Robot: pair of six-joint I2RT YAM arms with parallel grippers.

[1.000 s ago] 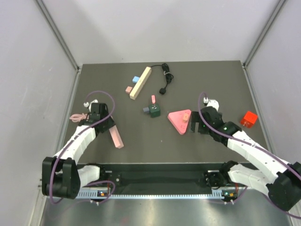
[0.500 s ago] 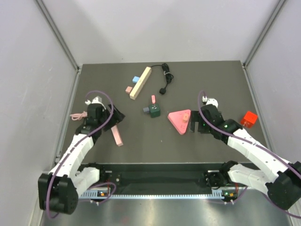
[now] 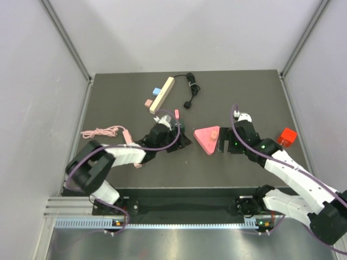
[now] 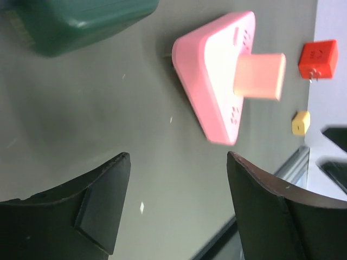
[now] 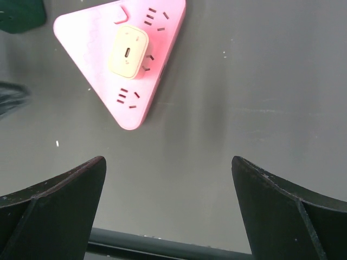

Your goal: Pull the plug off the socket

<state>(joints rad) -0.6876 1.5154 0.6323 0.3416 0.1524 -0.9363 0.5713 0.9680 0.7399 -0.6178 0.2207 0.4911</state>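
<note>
– Pink triangle socket sits mid-table, and the pale plug is still seated in its top face. Nothing is out yet.

– But look at the left arm! A second ago it was out by the table's left edge; now it has swung right across to the middle. The left gripper is just beside the socket's left corner.

– And what is it carrying?

– Nothing at all. On its wrist camera the left gripper is spread wide, with bare table between the fingers. The socket and plug lie ahead of it, and the green block is off to one side.

– The right side?

– It has hardly stirred in that time. The right gripper waits close by the socket's other side. From its wrist, the right gripper gapes just as wide and holds nothing either, with the socket and plug ahead of the fingertips.

– So what does that sweep buy them?

– My read is a pincer set-up. One arm can pin the socket while the other grips the plug and lifts it off. Both are near, but neither is touching.
</note>
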